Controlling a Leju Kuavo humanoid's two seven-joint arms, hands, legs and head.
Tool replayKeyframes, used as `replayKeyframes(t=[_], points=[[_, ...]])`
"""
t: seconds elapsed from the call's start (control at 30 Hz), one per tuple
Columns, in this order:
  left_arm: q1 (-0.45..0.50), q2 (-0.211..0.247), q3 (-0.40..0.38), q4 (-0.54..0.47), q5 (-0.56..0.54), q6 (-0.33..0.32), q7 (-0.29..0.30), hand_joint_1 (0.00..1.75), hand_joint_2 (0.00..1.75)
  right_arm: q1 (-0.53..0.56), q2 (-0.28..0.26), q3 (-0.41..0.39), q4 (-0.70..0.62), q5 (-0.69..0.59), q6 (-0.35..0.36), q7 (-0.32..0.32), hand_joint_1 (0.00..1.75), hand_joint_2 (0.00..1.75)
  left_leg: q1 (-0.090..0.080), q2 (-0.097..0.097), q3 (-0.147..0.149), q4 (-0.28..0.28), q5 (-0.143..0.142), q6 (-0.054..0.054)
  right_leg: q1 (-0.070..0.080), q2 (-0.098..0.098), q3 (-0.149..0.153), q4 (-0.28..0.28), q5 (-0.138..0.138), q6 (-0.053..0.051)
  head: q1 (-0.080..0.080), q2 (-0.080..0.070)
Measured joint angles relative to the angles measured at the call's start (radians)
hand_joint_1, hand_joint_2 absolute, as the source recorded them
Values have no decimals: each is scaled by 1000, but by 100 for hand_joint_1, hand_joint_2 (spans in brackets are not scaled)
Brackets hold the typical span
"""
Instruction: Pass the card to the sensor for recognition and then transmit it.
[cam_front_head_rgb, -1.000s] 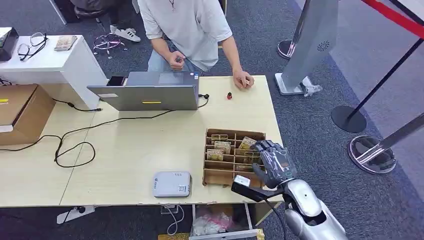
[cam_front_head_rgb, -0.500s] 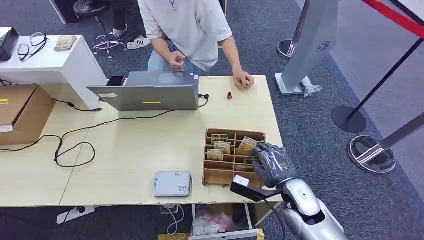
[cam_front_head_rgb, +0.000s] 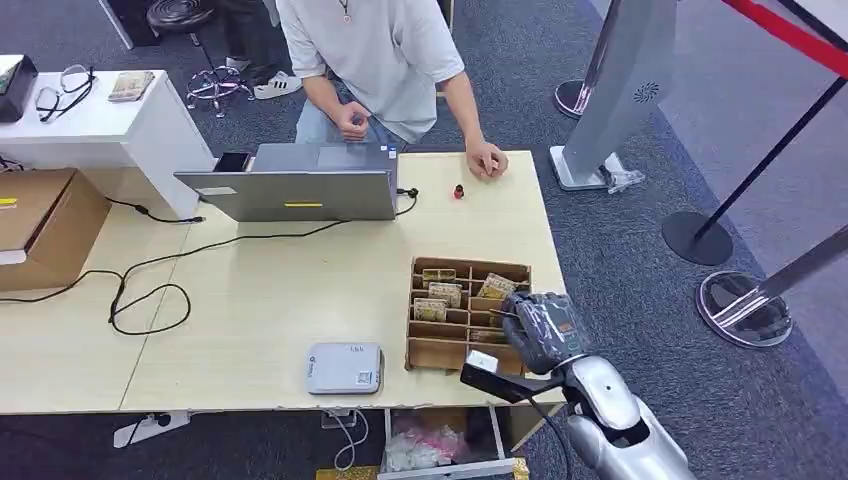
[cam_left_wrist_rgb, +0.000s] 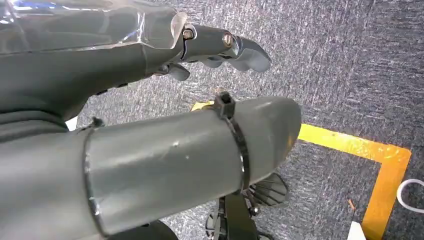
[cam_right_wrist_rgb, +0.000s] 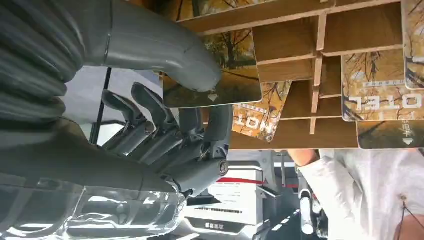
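Observation:
A brown cardboard divider box stands at the table's right, with several hotel cards upright in its slots. My right hand is over the box's near right corner. In the right wrist view that right hand pinches one card between its thumb and the fingers behind it, the card still among the dividers. The sensor, a flat grey reader, lies near the table's front edge, left of the box. My left hand hangs over carpet and holds nothing, fingers stretched out.
A person sits at the table's far side, one fist resting on it beside a small red thing. A laptop and black cables lie to the left. Barrier posts stand on the carpet at right.
My right hand has drawn its fingers in and sunk a little toward the box's near edge. The person's other hand has stayed about where it was behind the laptop.

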Motion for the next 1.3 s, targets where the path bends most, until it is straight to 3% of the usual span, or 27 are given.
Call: replayKeyframes(t=[0.37,0.63,0.77,0.87,1.07,1.3], points=[[0,0,0,0,3,-1,-3,0,0,-16,-28,-22,-124,-1,-13,-4,175,175,0,0,0,0,0,0,0,0,0,0,0,0,0,0],[0,0,0,0,5,-1,-11,0,0,-135,-85,-73,-221,-89,-2,-61,175,175,-1,0,0,0,0,0,-1,0,0,0,0,0,0,0],[-2,0,0,0,-8,-2,-11,0,0,-199,-101,-96,-229,-126,-33,-84,175,175,0,0,0,0,0,0,-1,0,0,0,0,0,0,0],[-5,0,0,0,-29,-9,3,0,0,-244,-100,-100,-212,-103,-101,-95,175,175,0,0,0,0,0,0,-1,0,0,0,0,0,0,0],[-20,1,-6,0,-53,-18,26,0,0,-343,-35,-78,-71,17,-243,-72,175,175,0,0,0,0,0,0,0,0,0,1,0,0,0,0],[-26,1,-18,0,-58,-14,40,0,0,-503,100,-21,212,165,-381,-10,175,175,0,0,1,0,1,0,0,1,0,1,1,-1,0,0]])
